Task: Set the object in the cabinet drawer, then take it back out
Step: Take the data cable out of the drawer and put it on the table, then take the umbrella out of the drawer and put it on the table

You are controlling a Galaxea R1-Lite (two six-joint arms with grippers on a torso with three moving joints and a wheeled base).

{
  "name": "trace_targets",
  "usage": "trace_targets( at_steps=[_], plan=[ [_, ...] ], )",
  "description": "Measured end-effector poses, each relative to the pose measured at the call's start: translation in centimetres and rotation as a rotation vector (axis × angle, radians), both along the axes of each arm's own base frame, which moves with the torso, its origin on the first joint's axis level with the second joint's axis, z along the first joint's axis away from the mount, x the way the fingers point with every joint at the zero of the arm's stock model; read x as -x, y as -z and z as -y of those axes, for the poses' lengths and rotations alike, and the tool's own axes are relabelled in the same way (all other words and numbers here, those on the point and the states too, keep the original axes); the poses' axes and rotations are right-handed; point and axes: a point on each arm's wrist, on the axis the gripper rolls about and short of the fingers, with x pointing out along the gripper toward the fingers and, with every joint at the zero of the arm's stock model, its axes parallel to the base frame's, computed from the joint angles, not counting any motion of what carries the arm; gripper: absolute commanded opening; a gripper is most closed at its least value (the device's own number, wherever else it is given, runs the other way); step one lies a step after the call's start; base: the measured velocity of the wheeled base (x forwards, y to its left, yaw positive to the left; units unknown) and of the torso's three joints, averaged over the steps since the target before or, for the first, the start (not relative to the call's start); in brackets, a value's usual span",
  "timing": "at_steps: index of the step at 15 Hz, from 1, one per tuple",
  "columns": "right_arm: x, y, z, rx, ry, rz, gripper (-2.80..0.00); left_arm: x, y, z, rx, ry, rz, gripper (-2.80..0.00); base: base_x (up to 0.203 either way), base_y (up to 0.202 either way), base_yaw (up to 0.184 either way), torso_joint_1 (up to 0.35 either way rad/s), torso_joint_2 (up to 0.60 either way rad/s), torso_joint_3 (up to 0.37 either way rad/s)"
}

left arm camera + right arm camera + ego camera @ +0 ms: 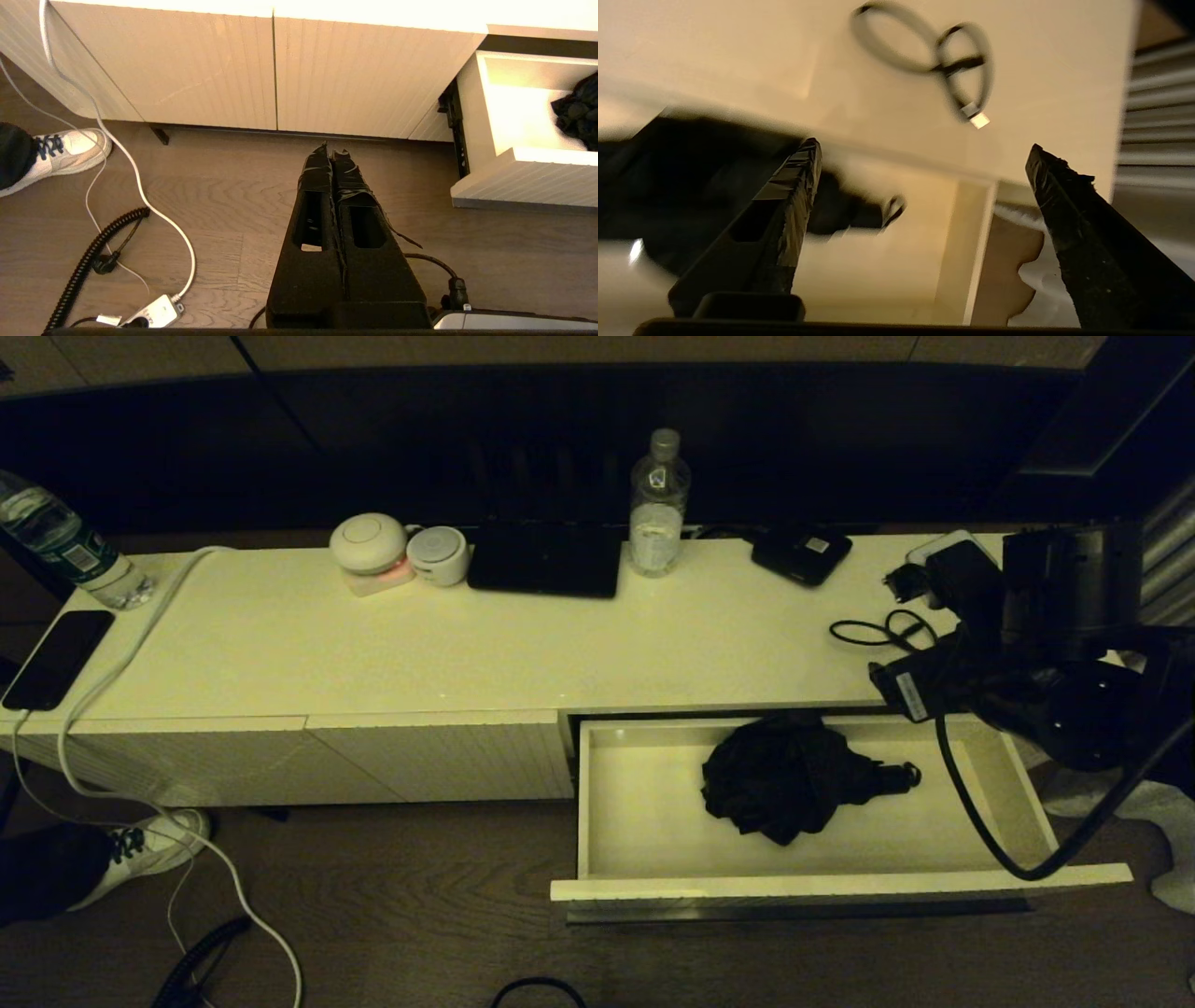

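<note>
While folded umbrella (pixel 789 784) lies crosswise in cabinet drawer (pixel 840 885), handle rightward | right gripper (pixel 924 154) jaws apart

The right arm (pixel 1055 653) hangs across the far end of the cabinet drawer (pixel 1027 784), hiding that corner and part of the cabinet top (pixel 560 644) behind it; from the head view I can't make out its fingers at all. The dark bundle (pixel 794 784) in the drawer is a folded umbrella. A water bottle (pixel 65 546) and a white sneaker (pixel 149 849) are cut off at the left edge. Through the right wrist view, the looped black cable (pixel 934 60) and the bundle's stubby end (pixel 859 210) are smeared.
</note>
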Motion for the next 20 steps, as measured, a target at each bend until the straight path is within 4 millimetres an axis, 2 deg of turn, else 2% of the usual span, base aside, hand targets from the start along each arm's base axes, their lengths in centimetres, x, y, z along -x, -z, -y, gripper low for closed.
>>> trace_targets(
  at_steps=[5, 8, 13, 20],
  plan=[
    [2.1, 1.8, -1.2, -0.010, -0.112, -0.255, 0.00, 0.0, 0.0, 0.0, 0.000, 0.001, 0.000, -2.80, 0.000, 0.000, 0.000, 0.000, 0.00, 0.000],
    [2.7, 2.9, -0.8, 0.041, -0.255, -0.446, 0.00, 0.0, 0.0, 0.0, 0.000, 0.000, 0.000, -2.80, 0.000, 0.000, 0.000, 0.000, 0.00, 0.000],
    [1.2, 3.9, 0.2, 0.244, -0.417, -0.515, 0.00, 0.0, 0.0, 0.0, 0.000, 0.001, 0.000, -2.80, 0.000, 0.000, 0.000, 0.000, 0.00, 0.000],
    [-3.1, 6.4, -0.5, 0.426, -0.529, -0.484, 0.00, 0.0, 0.0, 0.0, 0.000, 0.001, 0.000, -2.80, 0.000, 0.000, 0.000, 0.000, 0.00, 0.000]
  ],
)
